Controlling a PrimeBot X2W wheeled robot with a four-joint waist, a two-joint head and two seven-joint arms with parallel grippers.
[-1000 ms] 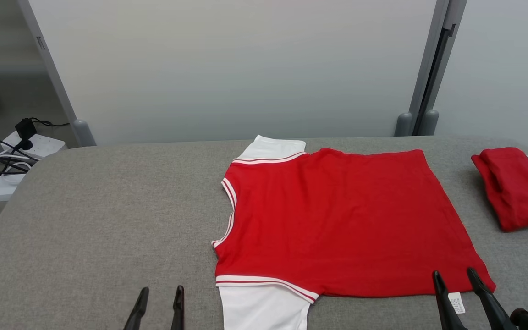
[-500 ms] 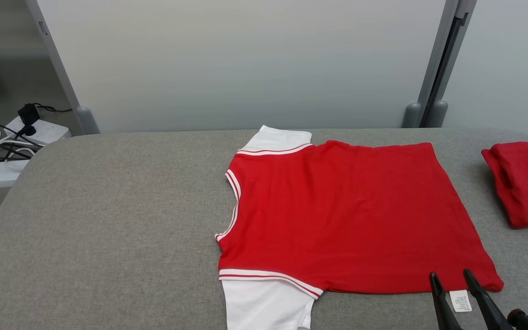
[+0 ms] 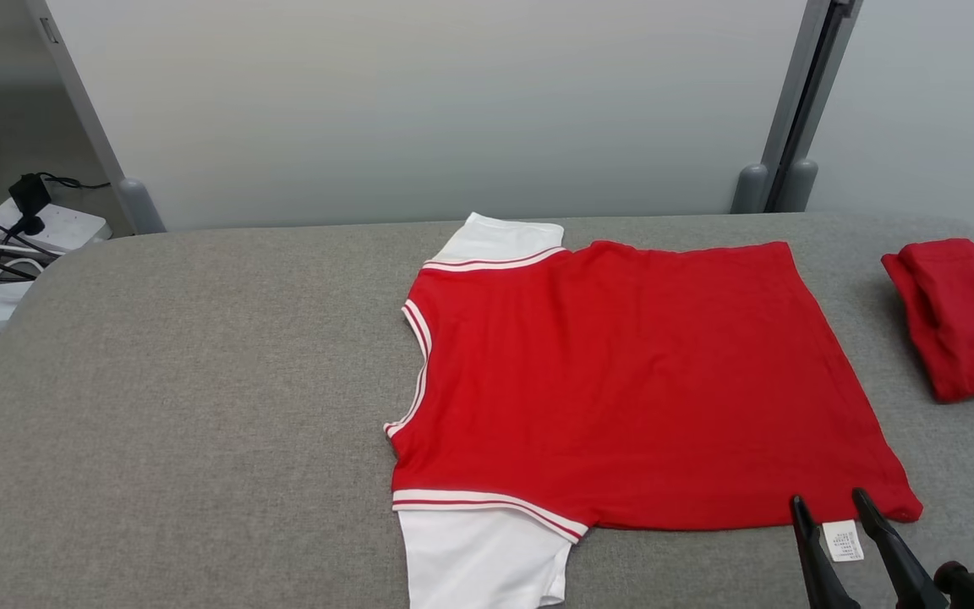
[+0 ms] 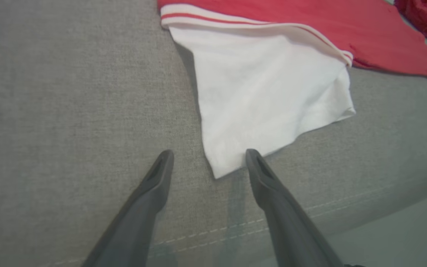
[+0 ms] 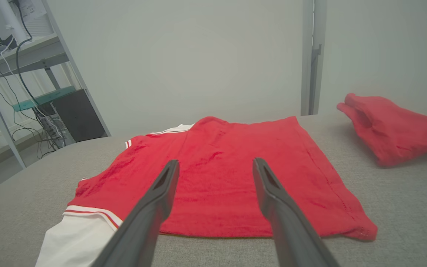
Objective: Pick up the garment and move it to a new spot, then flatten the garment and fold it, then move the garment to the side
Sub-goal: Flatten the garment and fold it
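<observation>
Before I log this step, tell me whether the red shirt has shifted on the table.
No. The red shirt keeps its gap to the folded red garment; the whole head view shifted, so the camera moved, not the cloth.

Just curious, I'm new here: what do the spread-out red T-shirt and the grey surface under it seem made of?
The red T-shirt looks like soft matte knit, perhaps cotton jersey: it lies limp, with faint ripples and striped trim. The grey surface looks like woven fabric upholstery, possibly padded: heathered weave, a stitched seam near its rounded edge.
</observation>
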